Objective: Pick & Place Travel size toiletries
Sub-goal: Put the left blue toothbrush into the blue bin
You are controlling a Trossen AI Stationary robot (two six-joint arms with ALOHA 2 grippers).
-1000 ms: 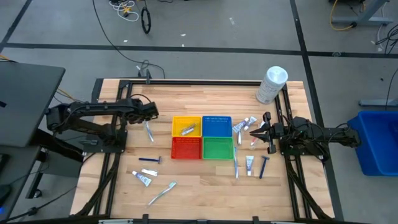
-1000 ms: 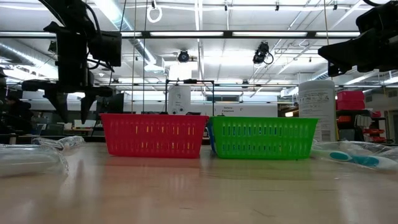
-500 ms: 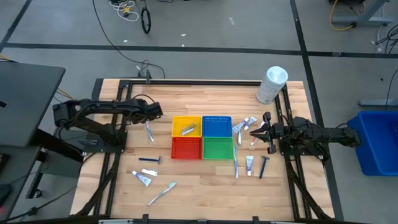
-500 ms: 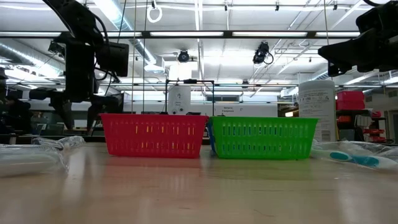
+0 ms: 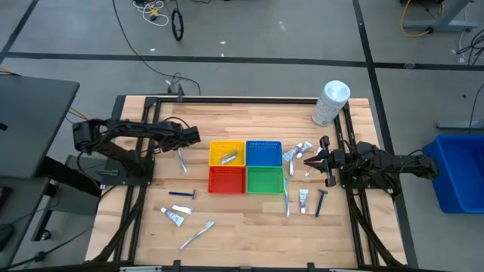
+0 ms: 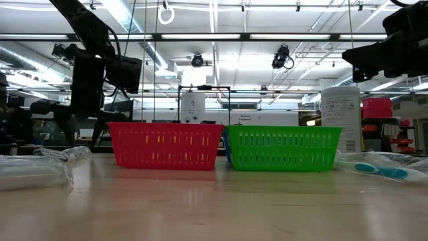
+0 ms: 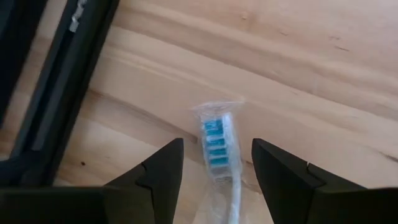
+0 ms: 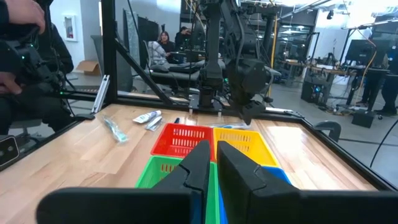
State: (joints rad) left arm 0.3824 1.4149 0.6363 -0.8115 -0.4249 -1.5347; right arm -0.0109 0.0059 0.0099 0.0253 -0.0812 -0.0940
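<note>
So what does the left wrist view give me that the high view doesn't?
Left wrist only: the blue bristles of the wrapped toothbrush, lying between the open left pincer's fingers. High view only: the four baskets, the other toiletries and the right pincer waiting beside the tubes. Shared: that toothbrush on the table under the left pincer.

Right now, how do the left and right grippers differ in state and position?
The left gripper has its jaws spread either side of a wrapped toothbrush on the table, left of the yellow basket; the right gripper has its jaws nearly together on nothing. The left reaches down over its target; the right waits at the table's right edge, beside the tubes. Neither holds anything.
</note>
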